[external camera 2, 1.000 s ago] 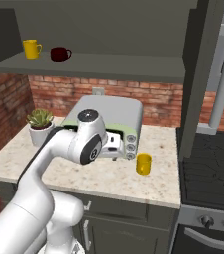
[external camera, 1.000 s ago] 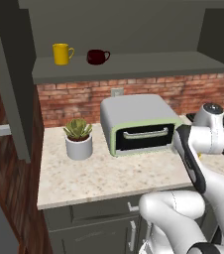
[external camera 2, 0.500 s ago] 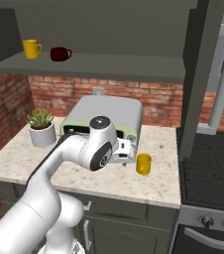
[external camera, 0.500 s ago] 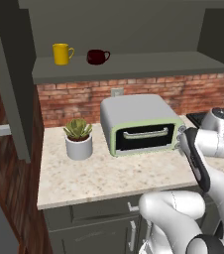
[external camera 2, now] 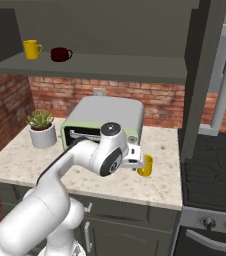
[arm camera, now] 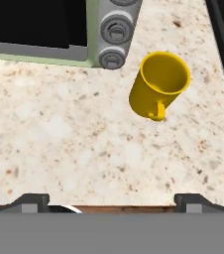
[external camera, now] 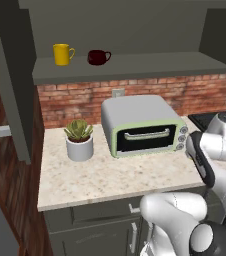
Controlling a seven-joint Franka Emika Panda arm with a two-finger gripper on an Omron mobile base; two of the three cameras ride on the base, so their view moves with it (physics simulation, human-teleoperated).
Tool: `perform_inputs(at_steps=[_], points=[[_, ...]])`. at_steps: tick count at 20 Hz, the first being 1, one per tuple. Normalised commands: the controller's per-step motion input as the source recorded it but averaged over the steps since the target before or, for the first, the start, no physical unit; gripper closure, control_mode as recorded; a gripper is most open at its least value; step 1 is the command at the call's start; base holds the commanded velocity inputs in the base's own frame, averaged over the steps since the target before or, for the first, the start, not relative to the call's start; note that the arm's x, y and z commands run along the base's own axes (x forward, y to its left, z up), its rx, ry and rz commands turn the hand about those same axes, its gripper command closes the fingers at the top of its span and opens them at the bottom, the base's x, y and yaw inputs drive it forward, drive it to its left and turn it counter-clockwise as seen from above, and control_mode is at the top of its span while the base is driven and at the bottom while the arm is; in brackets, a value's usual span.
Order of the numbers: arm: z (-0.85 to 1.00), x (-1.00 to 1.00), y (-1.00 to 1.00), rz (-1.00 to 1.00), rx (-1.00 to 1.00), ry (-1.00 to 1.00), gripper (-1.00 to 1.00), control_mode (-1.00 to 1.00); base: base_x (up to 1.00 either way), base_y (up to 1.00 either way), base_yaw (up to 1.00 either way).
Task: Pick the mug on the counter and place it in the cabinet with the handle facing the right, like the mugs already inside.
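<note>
The amber mug (arm camera: pixel 159 85) stands upright on the speckled counter (arm camera: pixel 59 134), just right of the toaster oven's knobs. Its loop handle (arm camera: pixel 158 112) points to the bottom of the hand view, toward the counter's front edge. My gripper (arm camera: pixel 112 201) hovers above the counter, open and empty, and the mug lies ahead of the fingertips (arm camera: pixel 30 200), right of centre. In the right base view the hand partly covers the mug (external camera 2: pixel 146 167). On the cabinet shelf (external camera: pixel 135 66) stand a lemon-yellow mug (external camera: pixel 62 54) and a dark red mug (external camera: pixel 98 57), handles to the right.
A grey-and-green toaster oven (external camera: pixel 142 125) sits at the counter's middle, with a potted succulent (external camera: pixel 79 140) to its left. A black stove (external camera 2: pixel 210 165) borders the counter on the right. A brick wall runs behind.
The arm has swung to the right along the toaster oven's front, bringing the hand nearer the amber mug. The jaws stayed open.
</note>
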Motion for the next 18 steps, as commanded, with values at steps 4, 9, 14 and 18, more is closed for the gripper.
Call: perform_inputs(at_steps=[4,9,14,18], points=[[-0.16,0.13,-0.21,-0.02,0.00,0.00,-1.00,-1.00,0.00,0.00,0.00],[-0.15,0.15,-0.21,-0.02,0.00,0.00,-1.00,-1.00,0.00,0.00,0.00],[-0.18,0.16,-0.16,0.00,0.00,0.00,-1.00,-1.00,0.00,0.00,0.00],[-0.18,0.18,-0.11,0.00,0.00,0.00,-1.00,-1.00,0.00,0.00,0.00]])
